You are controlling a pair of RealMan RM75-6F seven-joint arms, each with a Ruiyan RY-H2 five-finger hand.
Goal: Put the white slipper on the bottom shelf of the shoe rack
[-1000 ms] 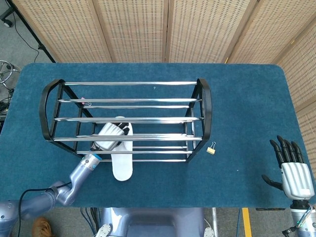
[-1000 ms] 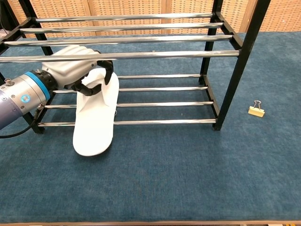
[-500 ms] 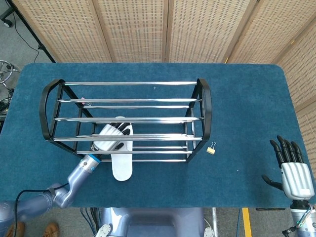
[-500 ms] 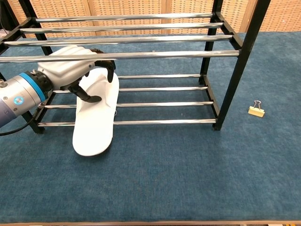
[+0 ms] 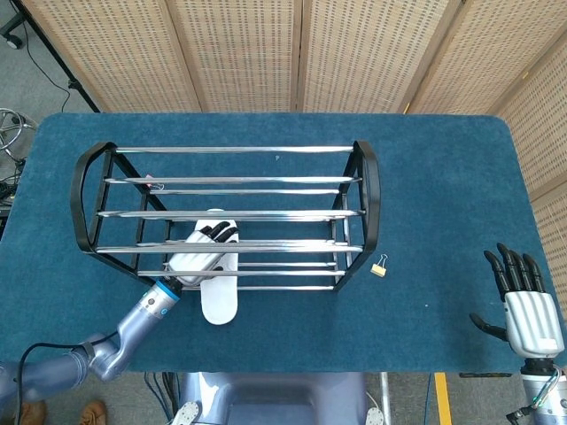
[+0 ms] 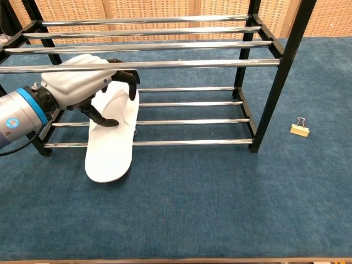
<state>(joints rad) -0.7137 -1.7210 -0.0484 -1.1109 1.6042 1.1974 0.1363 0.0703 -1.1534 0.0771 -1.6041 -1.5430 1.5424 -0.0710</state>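
Note:
The white slipper (image 6: 110, 157) (image 5: 219, 303) lies lengthwise across the lower rails of the black and chrome shoe rack (image 6: 275, 82) (image 5: 368, 190). Its front part rests on the rails and its rear end sticks out past the front rail above the cloth. My left hand (image 6: 82, 85) (image 5: 199, 252) hovers just over the slipper's front under the upper rails, fingers spread and arched off it, the thumb tip close to its surface. My right hand (image 5: 527, 305) stands far off at the table's right front corner, fingers apart, holding nothing.
A small binder clip (image 6: 300, 128) (image 5: 379, 266) lies on the blue cloth just right of the rack's front right leg. Woven screens stand behind the table.
My left hand has loosened from the slipper: its fingers have uncurled and lifted, and the arm has drawn back slightly. The slipper has stayed in place. The right hand has not moved.

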